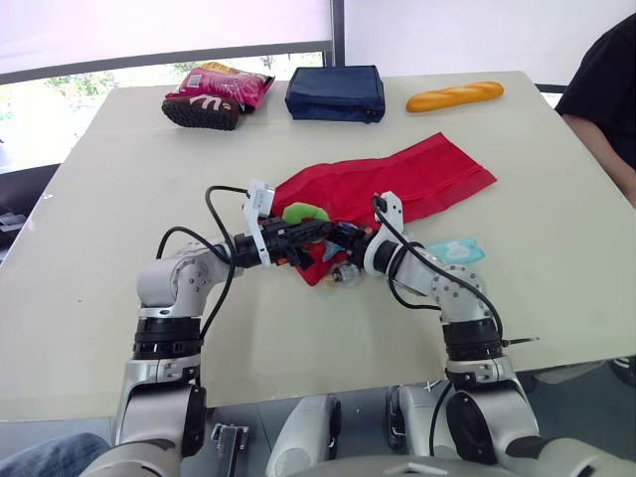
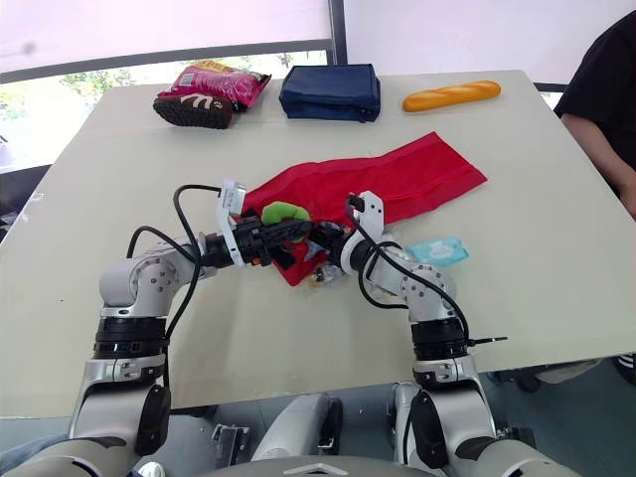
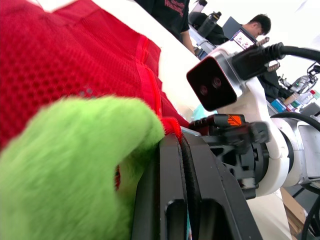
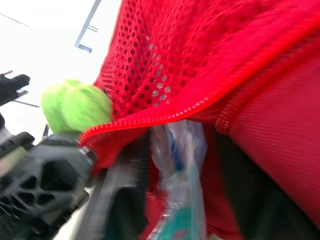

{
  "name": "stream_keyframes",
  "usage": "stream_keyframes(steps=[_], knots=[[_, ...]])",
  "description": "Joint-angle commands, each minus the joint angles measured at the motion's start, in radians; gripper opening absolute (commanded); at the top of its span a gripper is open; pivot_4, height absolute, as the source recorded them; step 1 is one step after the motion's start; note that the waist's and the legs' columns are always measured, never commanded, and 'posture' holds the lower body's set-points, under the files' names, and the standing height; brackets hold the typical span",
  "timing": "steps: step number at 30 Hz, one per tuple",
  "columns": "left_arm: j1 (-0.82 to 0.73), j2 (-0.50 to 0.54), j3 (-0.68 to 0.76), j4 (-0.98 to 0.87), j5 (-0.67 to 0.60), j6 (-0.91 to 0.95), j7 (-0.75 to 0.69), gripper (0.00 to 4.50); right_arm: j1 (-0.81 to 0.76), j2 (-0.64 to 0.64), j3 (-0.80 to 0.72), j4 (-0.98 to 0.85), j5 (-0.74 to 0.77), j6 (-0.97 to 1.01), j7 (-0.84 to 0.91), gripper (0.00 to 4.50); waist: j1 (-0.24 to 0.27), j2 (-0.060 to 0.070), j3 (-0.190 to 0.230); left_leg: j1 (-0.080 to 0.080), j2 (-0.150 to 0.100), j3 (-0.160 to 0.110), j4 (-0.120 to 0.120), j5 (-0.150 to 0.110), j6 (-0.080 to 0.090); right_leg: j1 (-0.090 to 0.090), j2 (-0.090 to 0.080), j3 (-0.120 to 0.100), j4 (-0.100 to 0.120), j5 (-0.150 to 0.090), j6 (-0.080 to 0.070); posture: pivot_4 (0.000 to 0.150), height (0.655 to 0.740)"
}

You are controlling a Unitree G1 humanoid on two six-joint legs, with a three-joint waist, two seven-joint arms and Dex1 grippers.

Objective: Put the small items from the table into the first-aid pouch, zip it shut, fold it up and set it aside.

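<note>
The red pouch [image 1: 397, 179] lies 8-to-2 o'clock on the tabletop [image 1: 149, 318], its near mouth pinched in the closed jaws of the left gripper [image 1: 303, 237], with the clear packet [image 4: 180, 165] at 3 o'clock by the right gripper [image 1: 345, 238], whose grip I cannot tell.

Red pouch [image 1: 397, 179], mesh weave inside; lime-green fuzzy item [image 1: 305, 212]; teal packet [image 1: 457, 250]; navy bag [image 1: 336, 93]; cream table [image 1: 119, 199].

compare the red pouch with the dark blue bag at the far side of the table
The red pouch lies spread out flat in the middle of the table; the blue bag sits as a compact block at its far edge. The left gripper and right gripper are at the red pouch's near end; nothing touches the blue bag. Both are fabric.
</note>
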Motion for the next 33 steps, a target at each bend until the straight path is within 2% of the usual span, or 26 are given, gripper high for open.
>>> stream_keyframes(steps=[1,10,14,17,18,20,28,33], knots=[[-0.026,0.002,0.0,-0.001,-0.018,-0.023,-0.013,0.0,-0.037,-0.007,0.006,-0.073,0.006,0.035,0.025,2.22,0.0,0.0,0.0,0.0,0.0,0.0,0.0,0.0,0.0,0.0,0.0,0.0,0.0,0.0,0.0,0.15,0.7397],[-0.052,0.024,-0.003,0.061,-0.005,-0.055,-0.031,0.0,-0.001,-0.138,0.03,-0.216,0.004,0.133,0.127,2.22,0.0,0.0,0.0,0.0,0.0,0.0,0.0,0.0,0.0,0.0,0.0,0.0,0.0,0.0,0.0,0.15,0.7397],[-0.052,0.026,-0.013,0.066,-0.005,-0.057,-0.037,0.0,0.014,-0.157,0.043,-0.241,-0.011,0.146,0.143,2.22,0.0,0.0,0.0,0.0,0.0,0.0,0.0,0.0,0.0,0.0,0.0,0.0,0.0,0.0,0.0,0.15,0.7397],[-0.051,0.026,-0.017,0.066,-0.007,-0.057,-0.038,0.0,0.024,-0.166,0.064,-0.243,-0.043,0.138,0.155,1.41,0.0,0.0,0.0,0.0,0.0,0.0,0.0,0.0,0.0,0.0,0.0,0.0,0.0,0.0,0.0,0.15,0.7397],[-0.052,0.026,-0.018,0.066,-0.008,-0.057,-0.038,0.0,0.025,-0.167,0.072,-0.24,-0.057,0.132,0.158,0.82,0.0,0.0,0.0,0.0,0.0,0.0,0.0,0.0,0.0,0.0,0.0,0.0,0.0,0.0,0.0,0.15,0.7397],[-0.052,0.027,-0.021,0.06,-0.011,-0.053,-0.037,0.0,0.024,-0.166,0.086,-0.233,-0.083,0.121,0.161,0.13,0.0,0.0,0.0,0.0,0.0,0.0,0.0,0.0,0.0,0.0,0.0,0.0,0.0,0.0,0.0,0.15,0.7397],[-0.035,0.014,-0.029,0.019,-0.037,-0.026,-0.033,0.0,0.0,-0.113,0.108,-0.192,-0.152,0.092,0.18,0.13,0.0,0.0,0.0,0.0,0.0,0.0,0.0,0.0,0.0,0.0,0.0,0.0,0.0,0.0,0.0,0.15,0.7397],[-0.019,0.002,-0.037,-0.013,-0.056,-0.007,-0.031,0.0,-0.056,-0.043,0.114,-0.098,-0.221,0.038,0.164,0.13,0.0,0.0,0.0,0.0,0.0,0.0,0.0,0.0,0.0,0.0,0.0,0.0,0.0,0.0,0.0,0.15,0.7397]])
